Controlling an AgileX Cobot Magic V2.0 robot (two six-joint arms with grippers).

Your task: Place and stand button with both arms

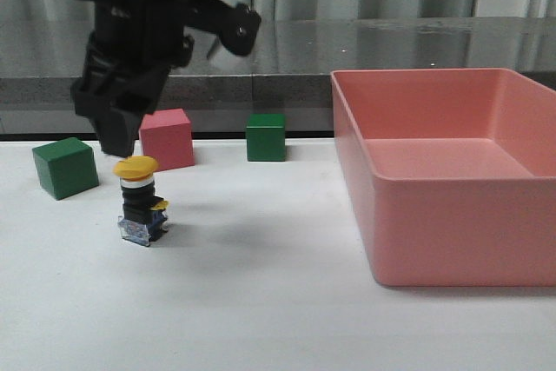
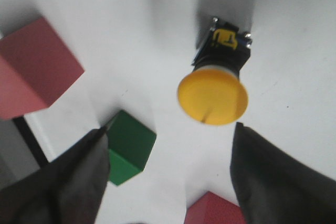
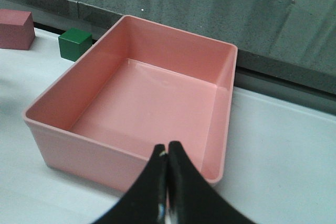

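Observation:
The button stands upright on the white table, yellow cap on top, black body and clear base block below. From the left wrist view I look down on its yellow cap. My left gripper hangs just above and slightly behind the cap, open, with nothing between its fingers. It does not touch the button. My right gripper is shut and empty, hovering over the near wall of the pink bin; it is out of the front view.
A large pink bin fills the table's right side. A green cube, a pink block and a second green cube sit behind the button. A dark counter runs along the back.

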